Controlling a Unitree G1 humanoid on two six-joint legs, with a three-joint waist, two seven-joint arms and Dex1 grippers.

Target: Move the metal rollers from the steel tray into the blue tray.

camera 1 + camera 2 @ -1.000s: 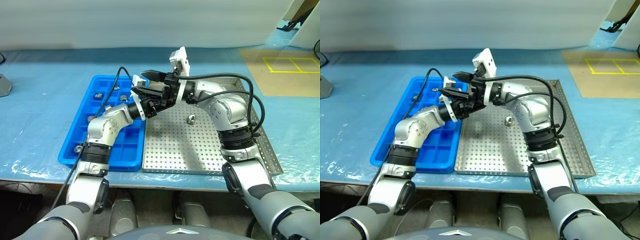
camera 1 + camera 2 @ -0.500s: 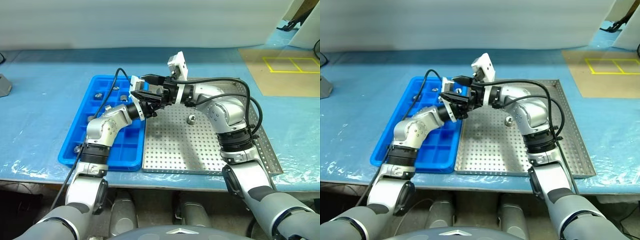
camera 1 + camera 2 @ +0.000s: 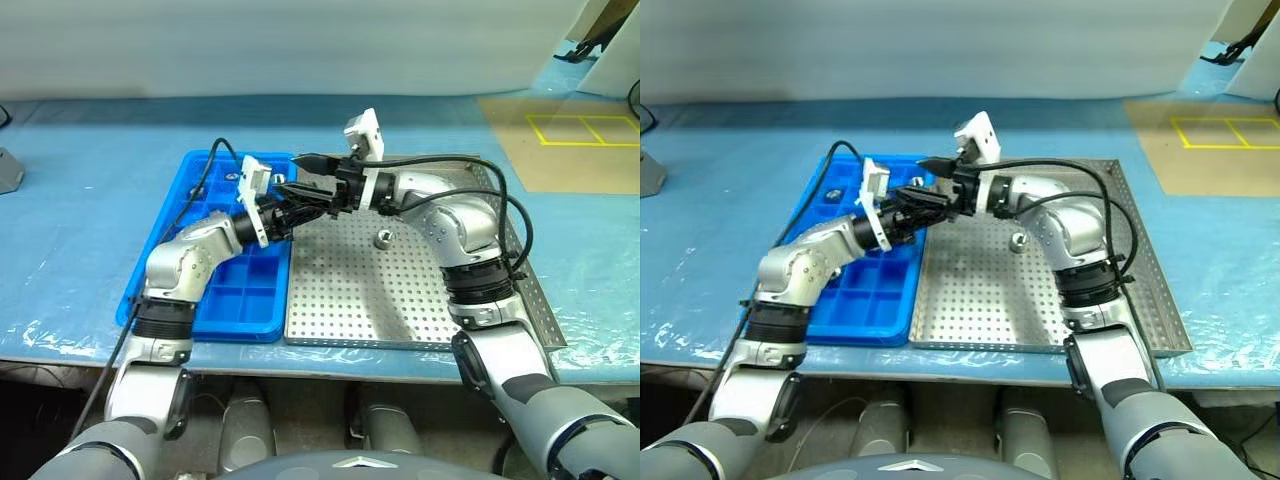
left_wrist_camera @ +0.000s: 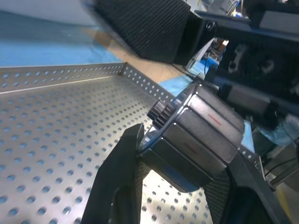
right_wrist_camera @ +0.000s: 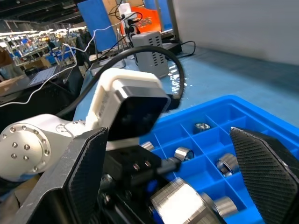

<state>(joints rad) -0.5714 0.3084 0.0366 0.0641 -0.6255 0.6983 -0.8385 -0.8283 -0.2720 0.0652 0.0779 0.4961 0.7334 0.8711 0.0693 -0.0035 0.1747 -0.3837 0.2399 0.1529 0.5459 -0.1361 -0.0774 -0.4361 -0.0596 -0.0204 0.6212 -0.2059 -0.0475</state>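
My left gripper is shut on a shiny metal roller and holds it above the seam between the two trays. My right gripper hovers just beside it, jaws wide open and empty, pointing at the left hand. One more metal roller stands on the perforated steel tray. The blue tray lies to the left of the steel one, and a few of its far compartments hold rollers.
A blue sheet covers the table. A grey object sits at the far left edge. A brown board with a yellow taped square lies at the back right. The table's front edge runs just below both trays.
My left gripper has shut on the roller between the right gripper's fingers and drawn left towards the blue tray. The right gripper stayed open and eased to the right.
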